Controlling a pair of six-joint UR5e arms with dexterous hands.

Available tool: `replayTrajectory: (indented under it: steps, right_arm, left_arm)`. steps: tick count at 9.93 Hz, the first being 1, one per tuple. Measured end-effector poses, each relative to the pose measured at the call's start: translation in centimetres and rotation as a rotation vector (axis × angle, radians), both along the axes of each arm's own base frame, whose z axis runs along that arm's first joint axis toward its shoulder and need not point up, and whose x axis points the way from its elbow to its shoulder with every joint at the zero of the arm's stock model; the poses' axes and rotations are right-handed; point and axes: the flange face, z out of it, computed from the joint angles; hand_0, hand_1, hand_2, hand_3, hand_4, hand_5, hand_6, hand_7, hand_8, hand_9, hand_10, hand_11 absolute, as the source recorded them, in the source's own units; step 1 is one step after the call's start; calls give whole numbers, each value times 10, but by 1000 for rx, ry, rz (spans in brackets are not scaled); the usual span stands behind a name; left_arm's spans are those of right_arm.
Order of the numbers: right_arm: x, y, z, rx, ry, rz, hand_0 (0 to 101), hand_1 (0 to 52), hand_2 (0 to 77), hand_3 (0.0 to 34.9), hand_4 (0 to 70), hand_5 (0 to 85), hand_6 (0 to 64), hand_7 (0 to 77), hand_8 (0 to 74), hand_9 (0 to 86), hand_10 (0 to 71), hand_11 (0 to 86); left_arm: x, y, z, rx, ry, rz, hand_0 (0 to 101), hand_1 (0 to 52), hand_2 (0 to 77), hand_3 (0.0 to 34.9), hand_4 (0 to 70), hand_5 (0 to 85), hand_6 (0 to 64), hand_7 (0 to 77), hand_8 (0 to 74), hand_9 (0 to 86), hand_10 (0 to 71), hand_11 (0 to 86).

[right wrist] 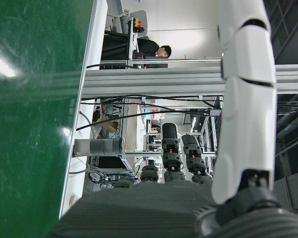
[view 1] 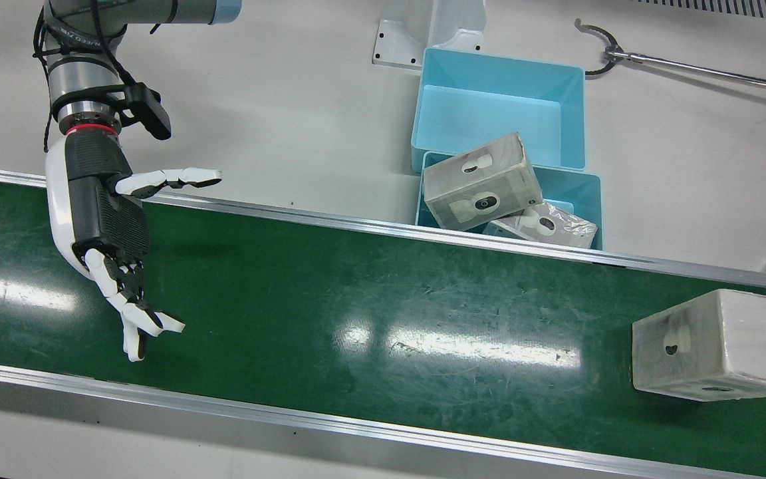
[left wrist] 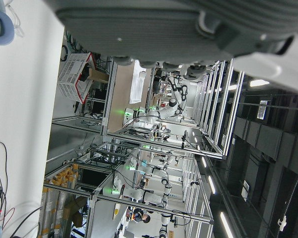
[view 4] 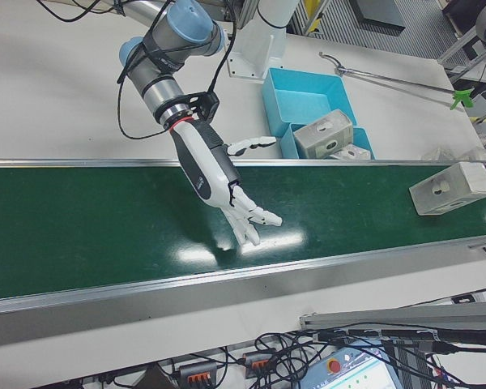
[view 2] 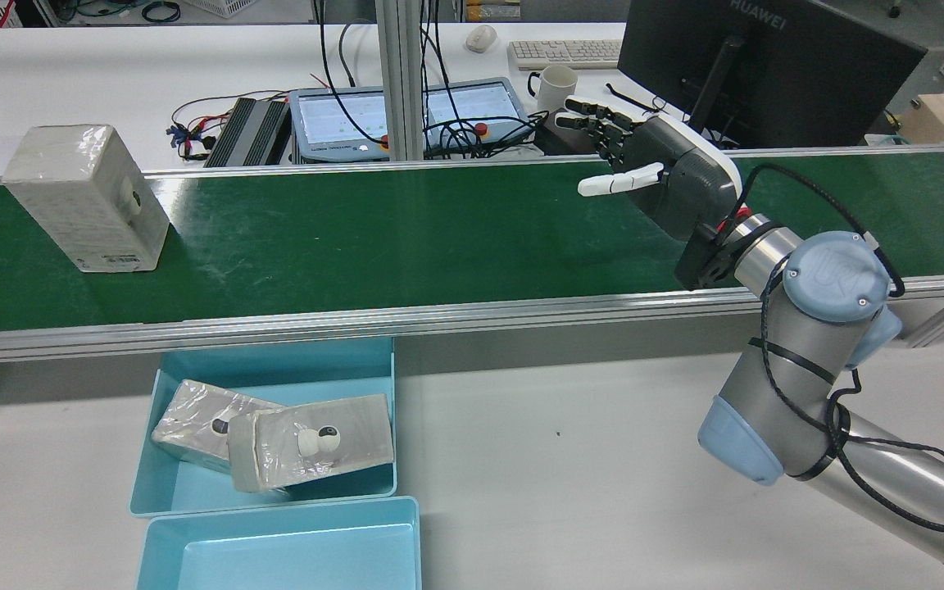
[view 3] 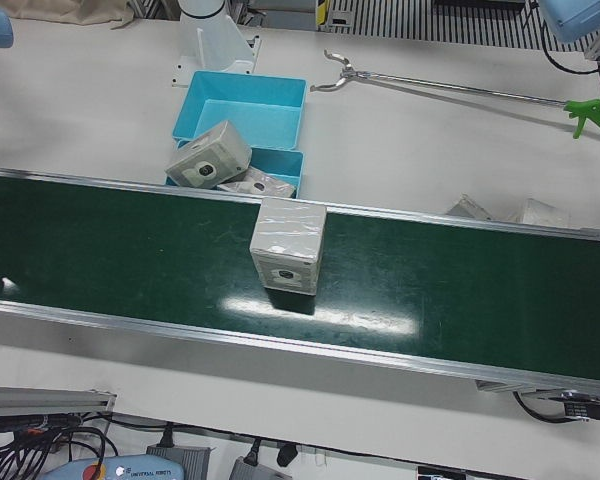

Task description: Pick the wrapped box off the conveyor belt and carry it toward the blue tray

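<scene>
The long green conveyor belt (view 1: pixel 370 299) carries the wrapped box (view 1: pixel 715 346) at its far end. The blue tray (view 1: pixel 576 193) beside the belt holds two more boxes. The right hand (view 1: pixel 107 219) hangs over the belt, fingers apart, holding nothing, well apart from the wrapped box. The left hand (left wrist: pixel 188 29) is set wide open.

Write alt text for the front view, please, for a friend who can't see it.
A robot's right hand hovers open over the left end of a green conveyor belt, while a wrapped box sits on the belt at the far right edge. Behind the belt, two wrapped boxes lie in a blue tray, with an empty tray beyond it.
</scene>
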Motion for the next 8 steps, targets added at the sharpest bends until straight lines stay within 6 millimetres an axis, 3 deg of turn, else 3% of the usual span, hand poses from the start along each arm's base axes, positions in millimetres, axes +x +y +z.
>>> replayTrajectory:
  steps: [4, 8]
  right_arm:
    - [9, -5, 1, -4, -11, 14, 474, 131, 98, 0, 109, 136, 71, 202, 33, 38, 0, 11]
    - [55, -21, 8, -10, -9, 34, 475, 131, 71, 0, 109, 136, 71, 202, 33, 38, 0, 11]
  left_arm:
    - [0, 0, 0, 0, 0, 0, 0, 0, 11, 0, 0, 11, 5, 5, 5, 5, 0, 5]
    - [0, 0, 0, 0, 0, 0, 0, 0, 11, 0, 0, 11, 5, 5, 5, 5, 5, 5]
